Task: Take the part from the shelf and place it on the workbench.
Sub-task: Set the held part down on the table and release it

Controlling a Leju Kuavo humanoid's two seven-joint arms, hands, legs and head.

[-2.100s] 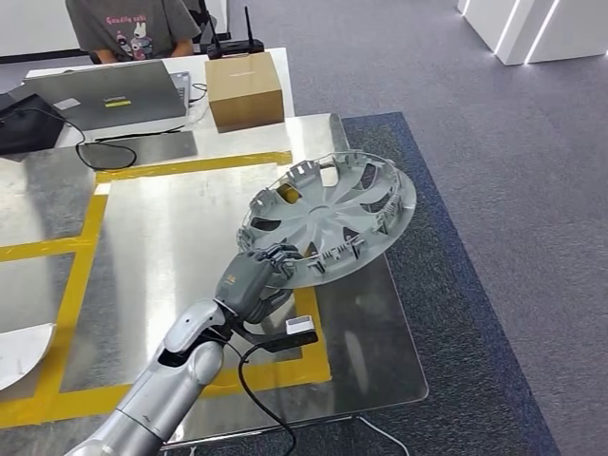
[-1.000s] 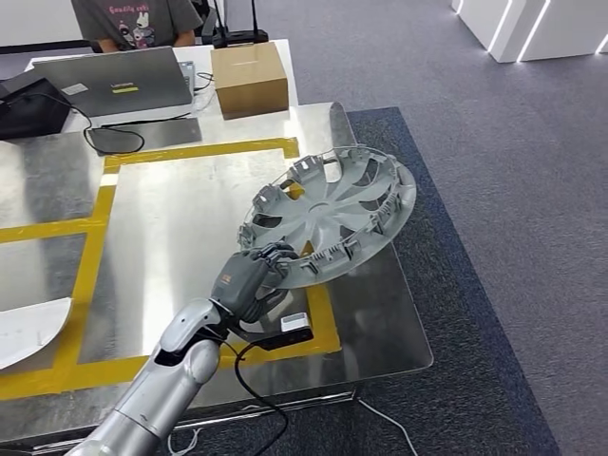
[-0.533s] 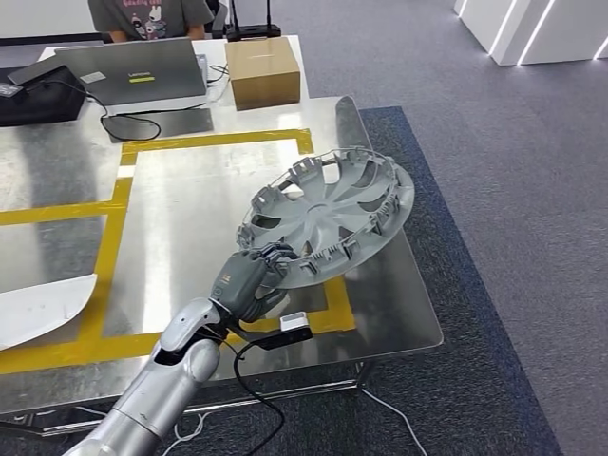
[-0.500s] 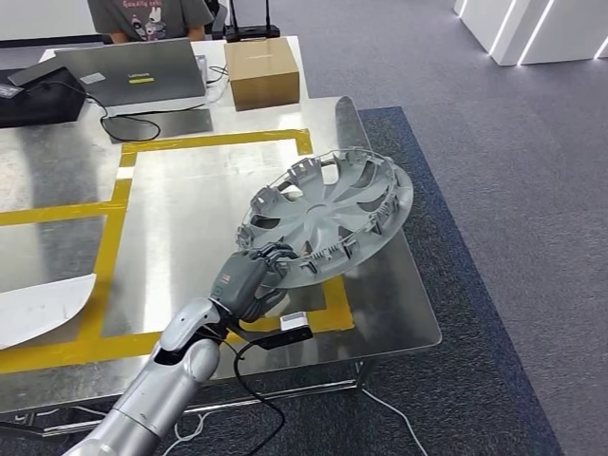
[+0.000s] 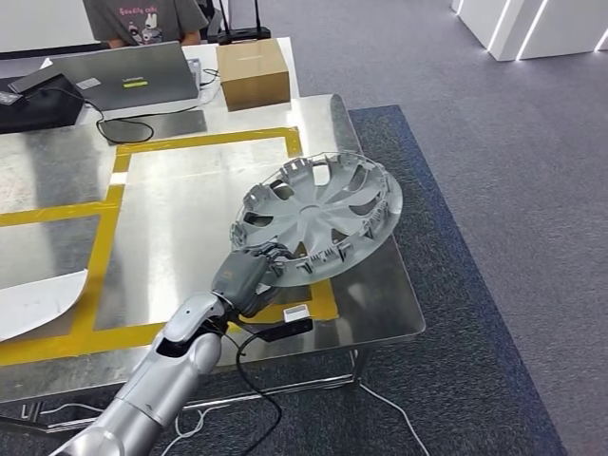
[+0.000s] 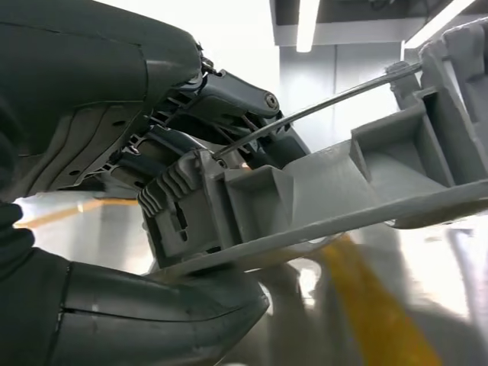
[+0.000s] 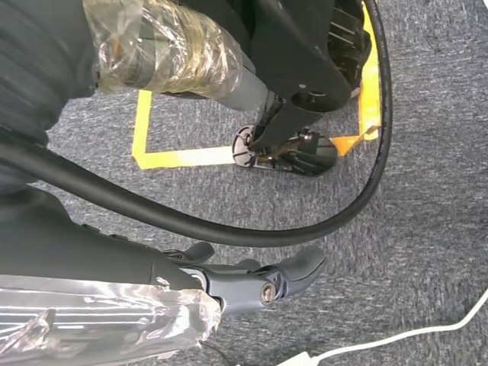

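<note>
left hand (image 5: 242, 276): its fingers (image 6: 230, 91) were closed over the rim of the part (image 5: 315, 218), a grey wheel cover, with the thick thumb (image 6: 144, 313) under the rim and the darker fingers on top, clamping the edge nearest the robot. the cover was carried tilted, its far side raised, the ribbed inner face and clips turned up. it hung above the counter (image 5: 372, 304), over the right-hand near corner of the yellow tape outline (image 5: 107, 228), not touching the metal top as far as the head view showed; in the left wrist view a gap of bright surface lay beneath the rim. the silver arm (image 5: 164, 370) reached in across the counter's near edge.

right hand (image 7: 253, 282): it hung low beside the body over grey carpet, its dark fingers loosely curved and apart, with nothing in them.

at the counter's far edge stood a laptop (image 5: 122, 81) and a cardboard box (image 5: 251, 71), with a person's torso (image 5: 140, 19) behind them; a white sheet (image 5: 36, 299) lay toward the near left edge.

progress, as judged: the pick-up from the shelf was done and the part had reached the counter. what was left was to lower it flat onto the top, probably inside the taped outline, and to open the fingers.
</note>
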